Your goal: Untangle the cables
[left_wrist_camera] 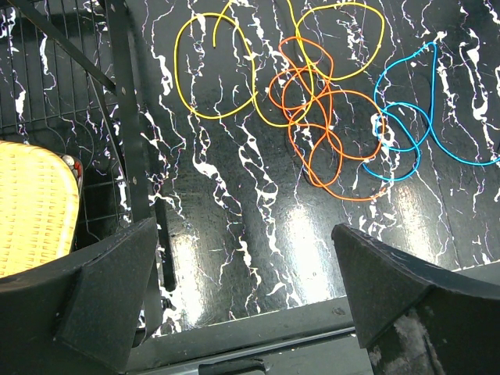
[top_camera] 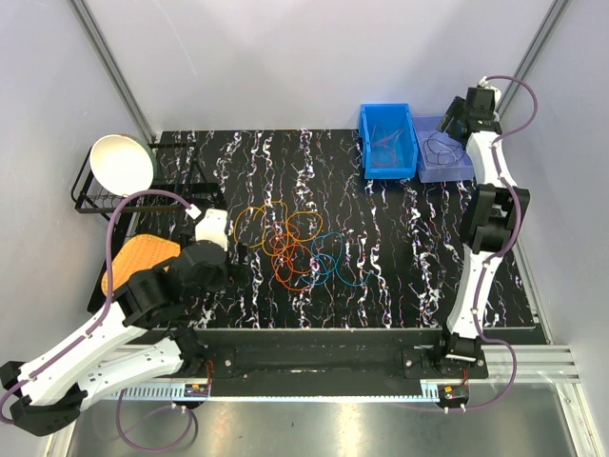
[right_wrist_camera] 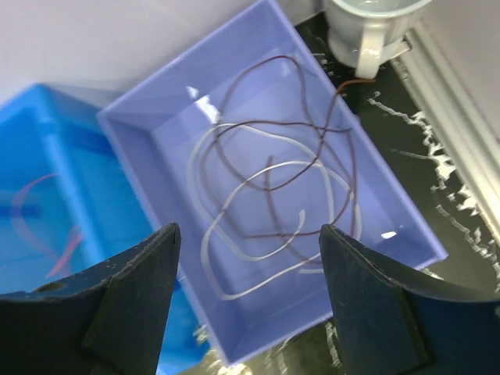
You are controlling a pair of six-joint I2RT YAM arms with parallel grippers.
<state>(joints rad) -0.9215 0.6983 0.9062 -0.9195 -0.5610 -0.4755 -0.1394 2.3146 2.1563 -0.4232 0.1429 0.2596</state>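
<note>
Two bins, a blue bin [top_camera: 376, 119] and a lavender bin [top_camera: 457, 169], sit at the table's [top_camera: 428, 276] far right corner. A white bowl [top_camera: 121, 164] on a wire rack [top_camera: 86, 200] fills the far left corner. The cables [top_camera: 300, 249], yellow, orange and blue loops, lie tangled mid-table, ahead of the left gripper [left_wrist_camera: 244, 226], whose jaws gape wide and empty. The right gripper [right_wrist_camera: 248, 230] hangs over the lavender bin, open less wide, gripping nothing; dark and white strands [right_wrist_camera: 273, 203] lie coiled inside.

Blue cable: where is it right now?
Left wrist view, upper right: the blue cable lies on the table, just right of the orange cable and overlapping its loops.
</note>
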